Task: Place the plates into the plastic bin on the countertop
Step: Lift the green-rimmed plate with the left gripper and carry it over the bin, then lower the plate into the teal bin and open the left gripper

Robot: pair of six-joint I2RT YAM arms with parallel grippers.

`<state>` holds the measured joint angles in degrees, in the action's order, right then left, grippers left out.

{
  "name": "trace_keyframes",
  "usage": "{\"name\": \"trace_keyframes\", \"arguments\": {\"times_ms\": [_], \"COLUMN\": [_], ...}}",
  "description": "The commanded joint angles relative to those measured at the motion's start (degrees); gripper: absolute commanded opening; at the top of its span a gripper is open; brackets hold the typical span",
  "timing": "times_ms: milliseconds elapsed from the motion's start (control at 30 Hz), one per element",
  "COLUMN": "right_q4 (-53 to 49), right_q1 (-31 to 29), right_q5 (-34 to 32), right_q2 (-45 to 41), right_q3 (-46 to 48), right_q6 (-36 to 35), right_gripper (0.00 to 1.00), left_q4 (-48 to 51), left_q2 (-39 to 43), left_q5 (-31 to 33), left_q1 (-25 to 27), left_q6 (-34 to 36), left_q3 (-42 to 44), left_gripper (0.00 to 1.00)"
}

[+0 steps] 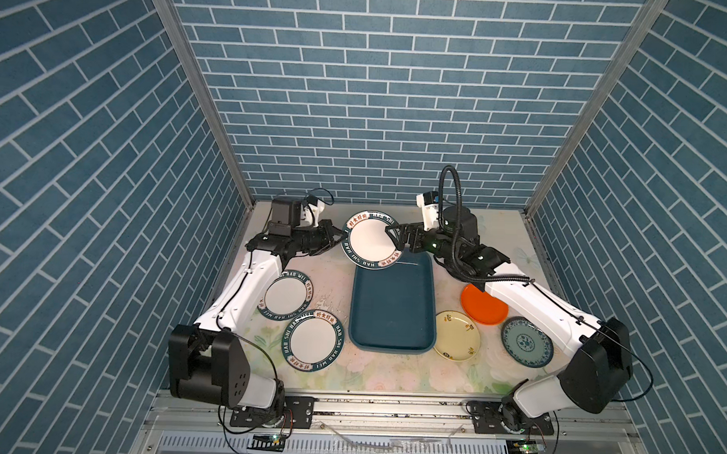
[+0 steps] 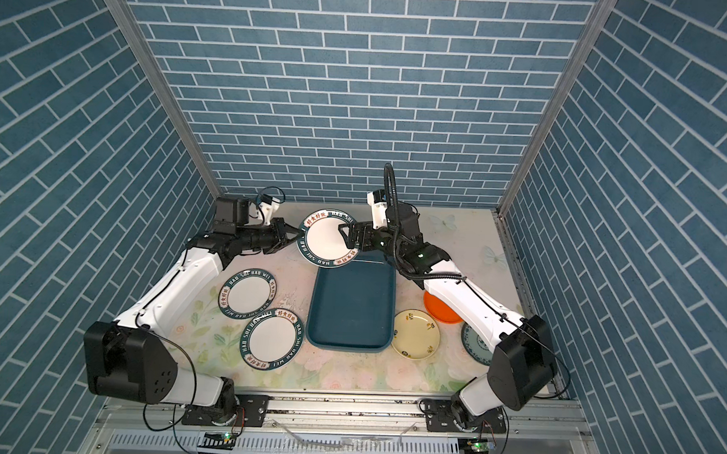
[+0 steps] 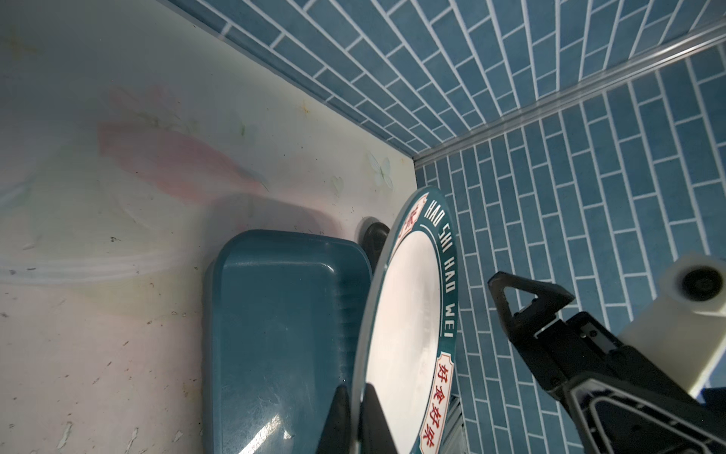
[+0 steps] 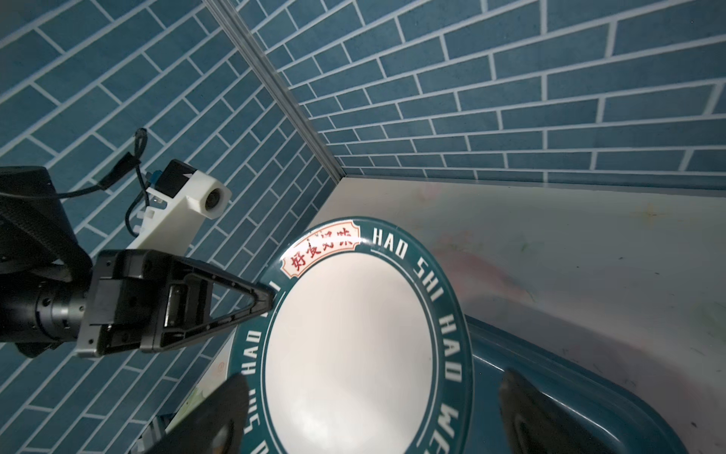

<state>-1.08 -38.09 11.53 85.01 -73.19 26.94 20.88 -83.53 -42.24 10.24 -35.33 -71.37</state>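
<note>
The left gripper (image 1: 340,236) is pinching the rim of a round white plate with a dark-green lettered rim (image 1: 369,241). It is holding the plate tilted above the far end of the shallow dark teal rectangular plastic bin (image 1: 392,312), probably for lowering it inside. The right gripper (image 1: 396,238) is standing wide open at the plate's opposite rim and is holding nothing, perhaps to steady the plate. The left wrist view is showing a dark round object (image 3: 375,238) just beside the bin's right side, which the right arm is mostly hiding in both top views.
</note>
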Motion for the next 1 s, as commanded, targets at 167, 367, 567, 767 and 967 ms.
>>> {"name": "trace_keyframes", "arguments": {"times_ms": [167,367,567,767,967], "right_q4": [-0.13,-0.19,-0.59,0.1,0.56], "right_q1": [0.73,1.12,1.51,1.67,1.96], "right_q5": [-5.74,-8.15,-9.94,-10.76,-11.78], "right_q2": [-4.96,-7.2,-8.37,-8.72,-8.78], "right_q3": [2.96,4.97,6.12,6.77,6.92], "right_q6": [-2.33,-2.24,-1.98,-1.46,-1.38], "right_gripper": [0.98,0.99,0.99,0.98,0.99], "left_q4": [5.4,5.12,5.28,3.81,-2.13], "left_q2": [-6.84,-10.56,-14.31,-17.82,-20.43], "left_q5": [2.4,5.62,7.24,8.53,7.61], "left_q1": [8.45,12.14,13.35,14.54,14.81], "left_q6": [4.71,6.44,7.83,8.47,6.42], "left_q3": [-2.35,-1.44,-0.69,-0.1,2.03], "left_gripper": [0.0,0.0,0.0,0.0,0.0]}}
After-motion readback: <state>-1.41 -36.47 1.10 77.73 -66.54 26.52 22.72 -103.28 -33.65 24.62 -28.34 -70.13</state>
